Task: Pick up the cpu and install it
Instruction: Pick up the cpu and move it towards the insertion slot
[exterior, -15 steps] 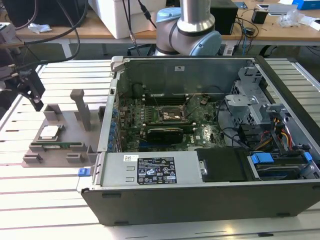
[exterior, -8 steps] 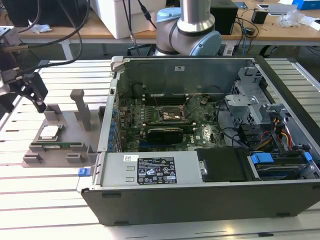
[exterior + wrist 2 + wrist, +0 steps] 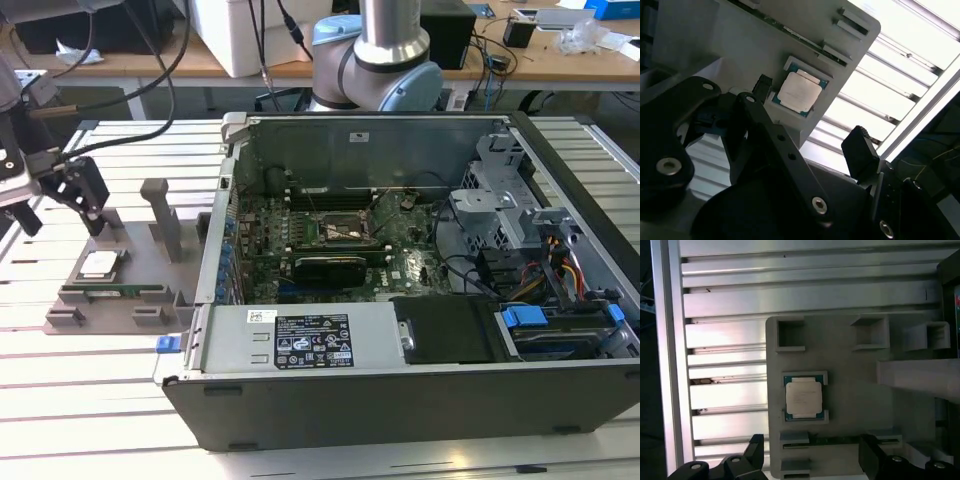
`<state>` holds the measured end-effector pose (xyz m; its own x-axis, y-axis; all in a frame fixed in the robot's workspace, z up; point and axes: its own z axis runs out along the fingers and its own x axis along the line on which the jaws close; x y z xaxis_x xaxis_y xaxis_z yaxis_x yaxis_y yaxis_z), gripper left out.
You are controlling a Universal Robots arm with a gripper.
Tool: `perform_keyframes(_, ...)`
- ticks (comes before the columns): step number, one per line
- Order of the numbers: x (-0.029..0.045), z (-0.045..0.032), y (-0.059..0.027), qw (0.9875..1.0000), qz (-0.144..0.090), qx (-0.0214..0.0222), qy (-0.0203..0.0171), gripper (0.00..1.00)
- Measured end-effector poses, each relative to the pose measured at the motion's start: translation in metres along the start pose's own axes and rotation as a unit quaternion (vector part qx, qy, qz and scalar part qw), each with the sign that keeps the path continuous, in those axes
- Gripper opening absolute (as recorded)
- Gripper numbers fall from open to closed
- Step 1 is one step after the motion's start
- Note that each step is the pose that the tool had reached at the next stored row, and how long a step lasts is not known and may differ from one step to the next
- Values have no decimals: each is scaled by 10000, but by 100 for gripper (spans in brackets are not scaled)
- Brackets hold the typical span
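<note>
One cpu (image 3: pixel 803 396) lies in one gray tray (image 3: pixel 850 390), one claw (image 3: pixel 62 215) hovering above it, wide open and empty.

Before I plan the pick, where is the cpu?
The cpu sits in the grey holder at the exterior view's left, beside the open computer case.

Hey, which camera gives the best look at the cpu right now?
The first wrist view: it looks straight down on the cpu, whole and unobstructed in its gray holder. The second wrist view shows the cpu at a slant. The exterior view shows the cpu small, at the exterior view's left.
</note>
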<state>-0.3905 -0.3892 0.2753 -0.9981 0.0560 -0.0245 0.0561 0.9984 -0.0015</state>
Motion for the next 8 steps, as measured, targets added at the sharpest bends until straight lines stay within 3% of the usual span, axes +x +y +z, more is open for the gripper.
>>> perform_keyframes(2,3,59,29,9999,-119,4,0,84)
perform_keyframes(8,6,159,40,9999,-120,5,0,84)
